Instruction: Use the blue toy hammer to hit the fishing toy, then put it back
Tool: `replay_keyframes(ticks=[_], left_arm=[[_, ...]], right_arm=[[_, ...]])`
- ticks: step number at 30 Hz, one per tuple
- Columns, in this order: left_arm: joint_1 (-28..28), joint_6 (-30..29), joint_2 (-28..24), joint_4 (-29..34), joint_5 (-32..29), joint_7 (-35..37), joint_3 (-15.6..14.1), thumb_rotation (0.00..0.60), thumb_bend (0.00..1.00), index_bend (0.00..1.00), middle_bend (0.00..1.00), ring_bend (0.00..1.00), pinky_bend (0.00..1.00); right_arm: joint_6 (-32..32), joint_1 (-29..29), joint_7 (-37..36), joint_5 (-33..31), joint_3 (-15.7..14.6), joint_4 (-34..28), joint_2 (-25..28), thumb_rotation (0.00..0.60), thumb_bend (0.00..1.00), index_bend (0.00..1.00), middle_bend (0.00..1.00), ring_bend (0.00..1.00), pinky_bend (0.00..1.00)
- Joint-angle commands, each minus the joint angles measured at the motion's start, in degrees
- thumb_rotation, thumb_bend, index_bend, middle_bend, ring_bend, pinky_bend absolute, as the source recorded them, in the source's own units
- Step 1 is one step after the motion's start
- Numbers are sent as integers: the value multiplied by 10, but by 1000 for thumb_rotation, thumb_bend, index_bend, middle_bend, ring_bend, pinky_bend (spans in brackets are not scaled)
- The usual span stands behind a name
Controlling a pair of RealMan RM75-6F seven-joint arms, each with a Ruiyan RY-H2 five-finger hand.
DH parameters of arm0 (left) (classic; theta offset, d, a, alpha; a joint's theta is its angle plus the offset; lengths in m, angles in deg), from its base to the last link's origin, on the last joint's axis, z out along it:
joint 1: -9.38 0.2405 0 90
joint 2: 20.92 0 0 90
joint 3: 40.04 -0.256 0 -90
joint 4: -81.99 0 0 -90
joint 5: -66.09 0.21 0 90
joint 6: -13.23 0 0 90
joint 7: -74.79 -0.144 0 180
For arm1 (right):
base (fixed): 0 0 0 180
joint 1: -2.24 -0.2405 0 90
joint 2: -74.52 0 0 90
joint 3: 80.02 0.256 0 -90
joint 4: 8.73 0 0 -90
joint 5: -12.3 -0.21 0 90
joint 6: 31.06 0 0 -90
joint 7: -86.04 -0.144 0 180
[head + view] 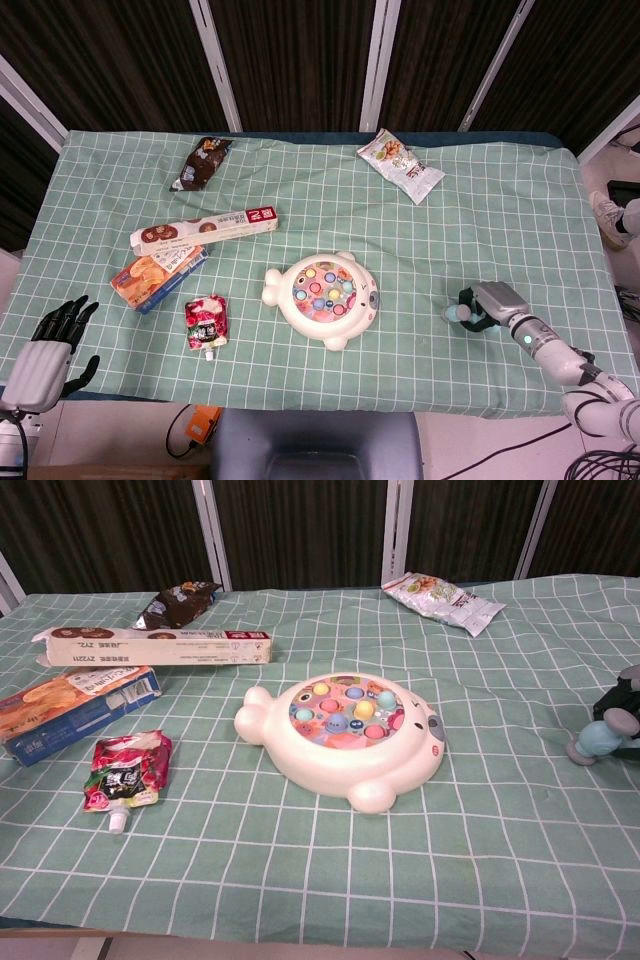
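Right hand (487, 305) grips the blue toy hammer (598, 739) — left hand (45, 350) hangs empty, fingers apart.

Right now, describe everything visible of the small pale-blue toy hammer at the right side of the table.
The small pale-blue plastic toy hammer has a stubby barrel head with a grey cap on its end; the head lies low against the green checked tablecloth near the right edge, well apart from the white fish-shaped fishing toy. Its handle is mostly hidden in the right hand, whose dark fingers wrap around it. Whether the head rests on the cloth or hovers just above it cannot be told.
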Motion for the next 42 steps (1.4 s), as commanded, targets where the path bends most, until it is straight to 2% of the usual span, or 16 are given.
replay_keyframes(ticks=[1,17,27,42], left_arm=[[0,0,0,0,0,0,0,600,390,0,0,0,148],[-1,1,-1,0,-2,1,0,600,390,0,0,0,149],[-1,0,-1,0,-1,3,0,600,389,0,0,0,149],[-1,0,-2,0,0,4,-1,600,388,0,0,0,149]], right_arm=[[0,1,0,0,1,0,0,600,627,752,612,570,695],[-3,2,10,-1,2,-2,6,600,600,686,565,519,696],[-10,3,23,-10,4,-5,9,600,544,527,462,473,697],[-9,7,41,-18,9,-14,15,600,509,510,450,472,696]])
